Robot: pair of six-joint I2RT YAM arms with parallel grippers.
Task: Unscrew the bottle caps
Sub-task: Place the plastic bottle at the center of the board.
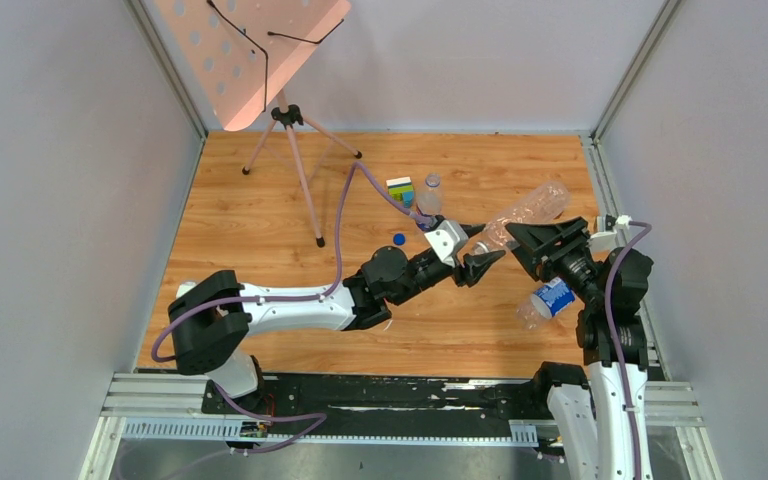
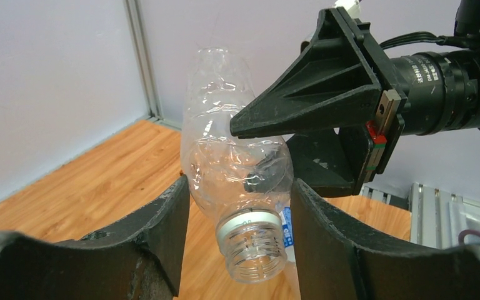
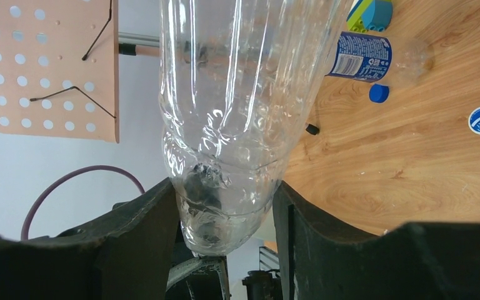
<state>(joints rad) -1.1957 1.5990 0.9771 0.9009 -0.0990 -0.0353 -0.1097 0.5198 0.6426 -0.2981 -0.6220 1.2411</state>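
Nearest the arm bases, a labelled bottle (image 1: 550, 298) lies on the table (image 1: 260, 220) just beside the right arm. Just beyond it, the right gripper (image 3: 225, 194) is clamped across a clear bottle (image 1: 532, 208), one finger pressed on each side, and holds it off the table at a tilt. The base points up and away to the right and the neck (image 2: 250, 250) points down toward the left arm. The neck is bare, with its threads and white ring showing. It sits inside the left gripper (image 2: 239, 182) with a gap on either side, while the fingertips (image 2: 178, 200) seem to meet the bottle's shoulder. Whether they squeeze it cannot be told. Farther out, a blue cap (image 1: 398, 239) lies alone on the wood, left of both grippers. Past it, a second labelled bottle (image 3: 359, 57) rests just beside a toy block (image 1: 400, 190). A stand (image 1: 290, 120) is at the far left.
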